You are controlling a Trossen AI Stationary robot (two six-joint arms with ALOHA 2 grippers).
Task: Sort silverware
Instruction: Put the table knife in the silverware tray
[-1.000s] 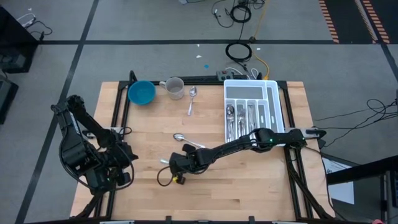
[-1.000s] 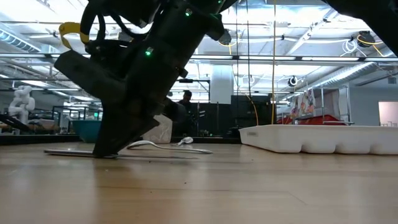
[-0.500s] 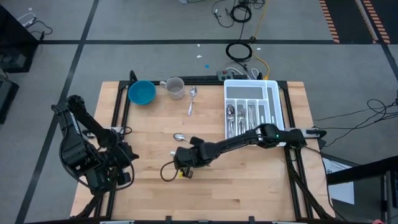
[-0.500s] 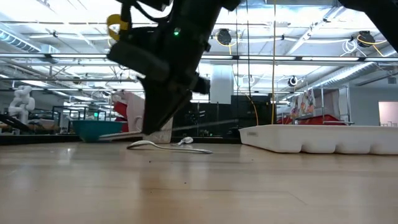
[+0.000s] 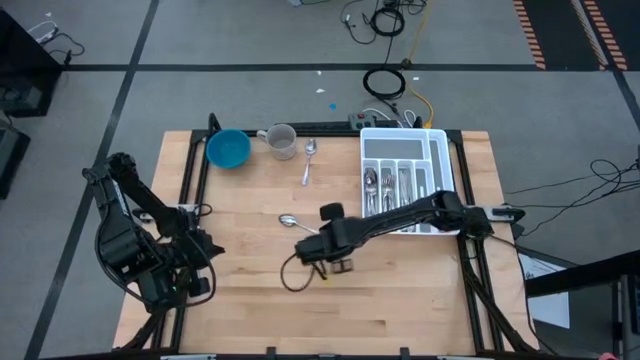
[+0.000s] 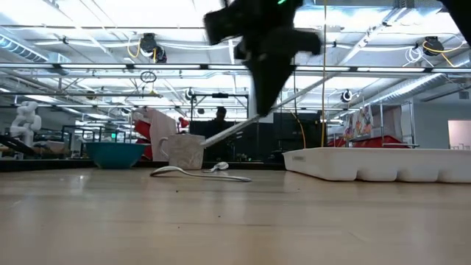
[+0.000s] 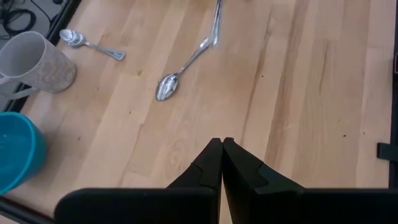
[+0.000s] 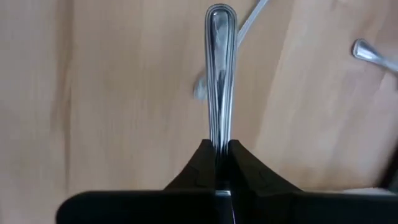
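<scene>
Step in hand: carry to tray. Right gripper [image 5: 322, 252] clamped on one piece of silverware [image 8: 219, 74], handle end showing, type not discernible, lifted clear of the table [image 5: 420, 300] near centre. Left gripper [image 7: 221, 163] pressed together, empty, parked at 8 o'clock edge.

Next, probably: travel toward 2 o'clock to white tray [image 5: 437, 170], match compartment, clear its rim.

Loose spoon [image 5: 290, 220] at 10 o'clock of gripper, another [image 5: 308, 158] beside mug [image 5: 282, 141]. Open board at 6 o'clock.
</scene>
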